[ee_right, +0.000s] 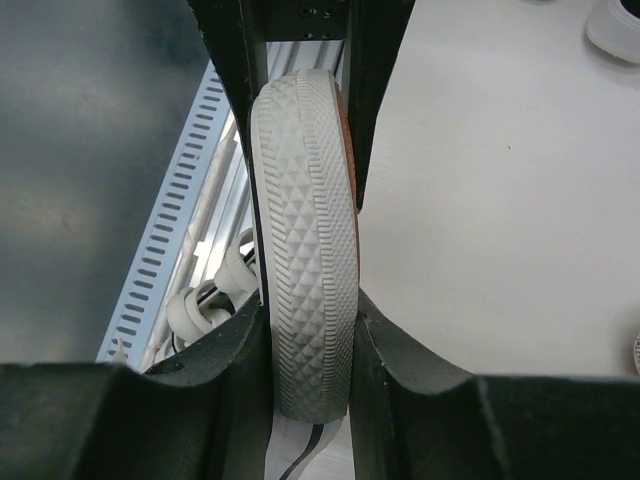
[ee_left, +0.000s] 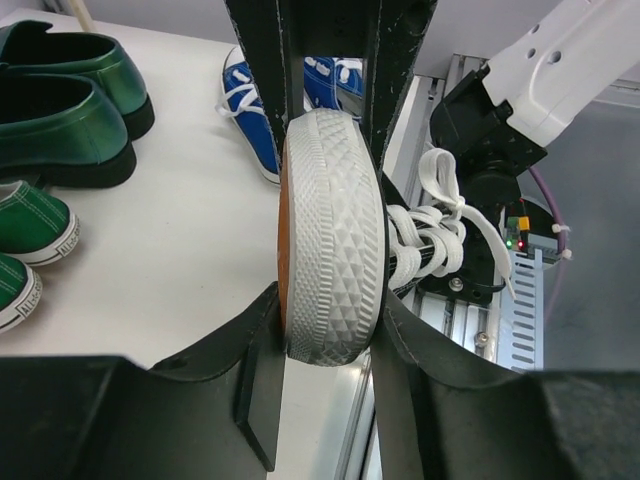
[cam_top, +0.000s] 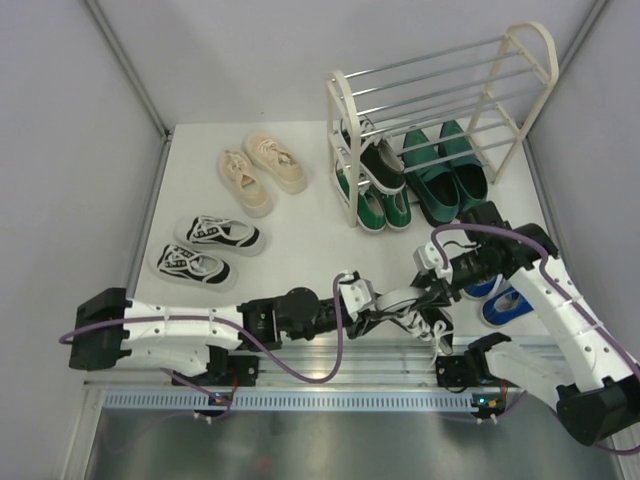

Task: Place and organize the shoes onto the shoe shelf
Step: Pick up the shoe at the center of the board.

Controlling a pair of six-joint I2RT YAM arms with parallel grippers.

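Note:
A black canvas sneaker with white laces and a white ribbed rubber rim hangs on its side over the table's near edge, between both arms. My left gripper is shut on one end of its sole, fingers pressed against both sides. Close beside it, my right gripper is shut on the rim. The shoe shelf stands at the back right. It holds one black sneaker, green sneakers and dark green loafers.
Blue sneakers lie on the table under the right arm. Cream chunky sneakers and black-and-white striped sneakers sit on the left half. A metal rail runs along the near edge. Grey walls close in both sides.

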